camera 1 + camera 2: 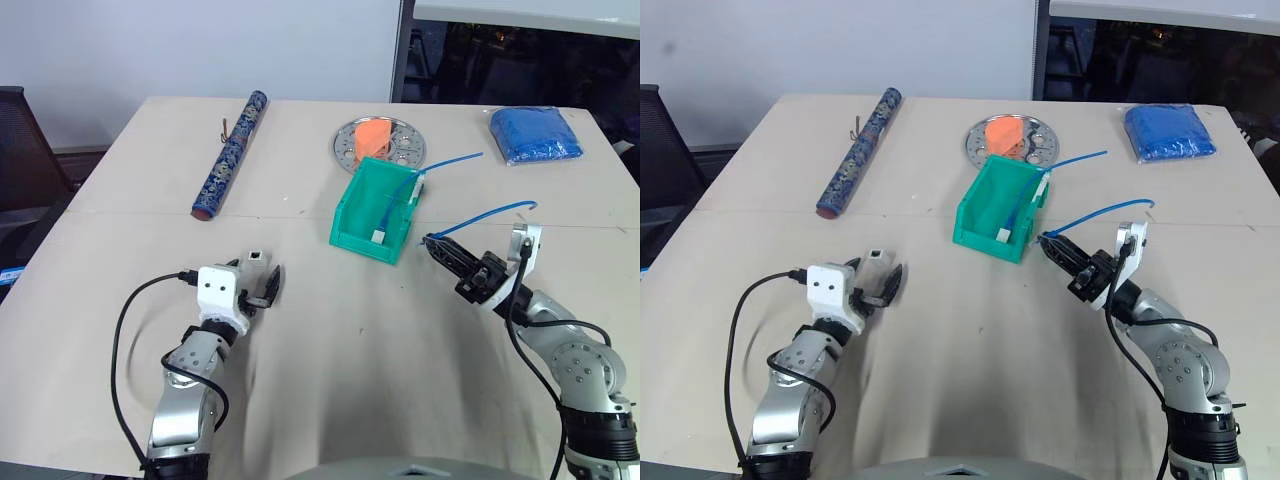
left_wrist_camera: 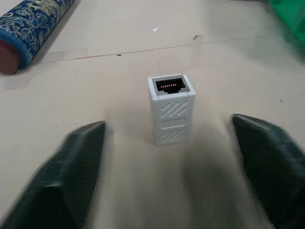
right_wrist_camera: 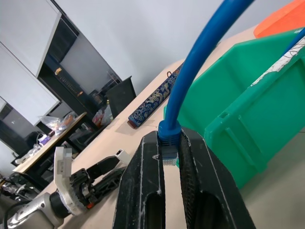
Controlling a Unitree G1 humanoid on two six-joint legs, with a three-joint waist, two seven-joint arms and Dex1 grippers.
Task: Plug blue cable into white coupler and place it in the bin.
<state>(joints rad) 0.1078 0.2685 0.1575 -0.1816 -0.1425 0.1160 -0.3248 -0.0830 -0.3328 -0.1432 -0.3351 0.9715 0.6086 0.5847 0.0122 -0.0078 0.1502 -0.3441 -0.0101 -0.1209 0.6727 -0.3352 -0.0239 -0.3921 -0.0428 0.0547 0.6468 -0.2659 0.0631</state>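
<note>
Roughly, left to right along the table (image 1: pixel 110 180):
left gripper (image 2: pixel 174 157): fingers spread either side of the white coupler (image 2: pixel 171 109), which stands left of the middle of the table, untouched; an off-centre close could topple it.
bin (image 1: pixel 350 215): mid-table, already holding a second cable (image 1: pixel 392 205) with its own coupler.
right gripper (image 3: pixel 170 167): pinching the blue cable (image 3: pixel 200 67) at its plug; a loose pinch could let the plug twist at insertion.
</note>
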